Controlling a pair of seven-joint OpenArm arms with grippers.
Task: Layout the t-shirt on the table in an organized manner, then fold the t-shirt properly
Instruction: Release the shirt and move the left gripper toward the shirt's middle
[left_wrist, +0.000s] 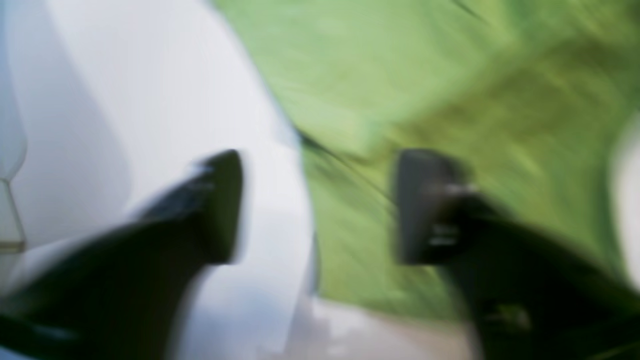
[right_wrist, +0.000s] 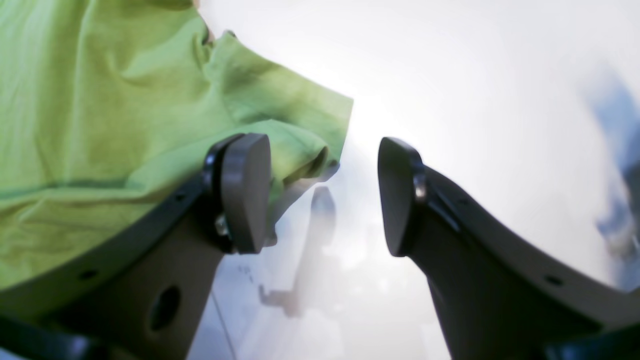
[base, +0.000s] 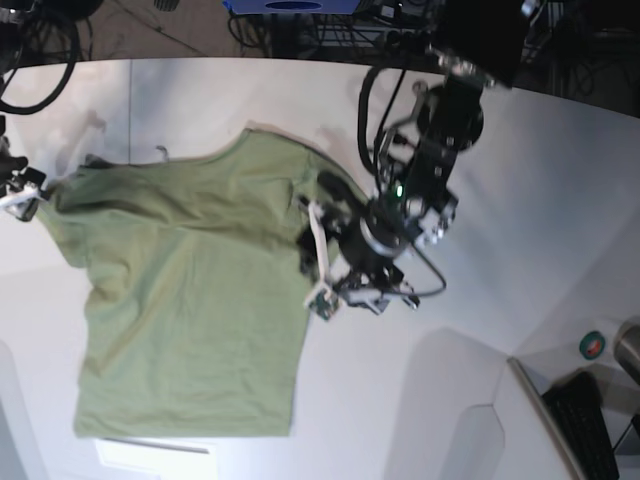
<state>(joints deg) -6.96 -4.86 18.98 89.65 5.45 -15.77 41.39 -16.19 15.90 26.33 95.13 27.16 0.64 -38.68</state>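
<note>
Both grippers were seen spread and empty: the left gripper (left_wrist: 320, 207) and right gripper (right_wrist: 325, 195) beside the t-shirt (base: 190, 300).

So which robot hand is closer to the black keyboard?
Left. The left gripper sits at the t-shirt sleeve edge nearest the keyboard. The right gripper is at the opposite sleeve, with the whole shirt between.

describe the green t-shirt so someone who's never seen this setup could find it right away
Start from the big white table that fills the base view. The t-shirt lies spread across that view's left half, hem toward the near edge. It is the only green cloth there, soft and wrinkled beside the black arm.
</note>
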